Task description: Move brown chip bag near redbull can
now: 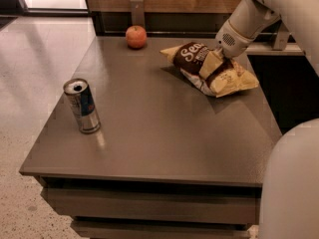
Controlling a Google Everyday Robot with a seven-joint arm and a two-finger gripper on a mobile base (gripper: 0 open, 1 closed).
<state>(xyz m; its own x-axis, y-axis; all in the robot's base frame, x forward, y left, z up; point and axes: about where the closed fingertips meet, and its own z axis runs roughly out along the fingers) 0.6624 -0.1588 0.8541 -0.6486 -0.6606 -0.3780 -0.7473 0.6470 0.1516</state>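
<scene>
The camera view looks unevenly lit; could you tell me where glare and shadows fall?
Camera view: light from the upper left glares off the floor and leaves a pale streak on the table beside the redbull can; the brown chip bag throws a shadow toward the near right; the gripper sits at the bag's upper edge.
</scene>
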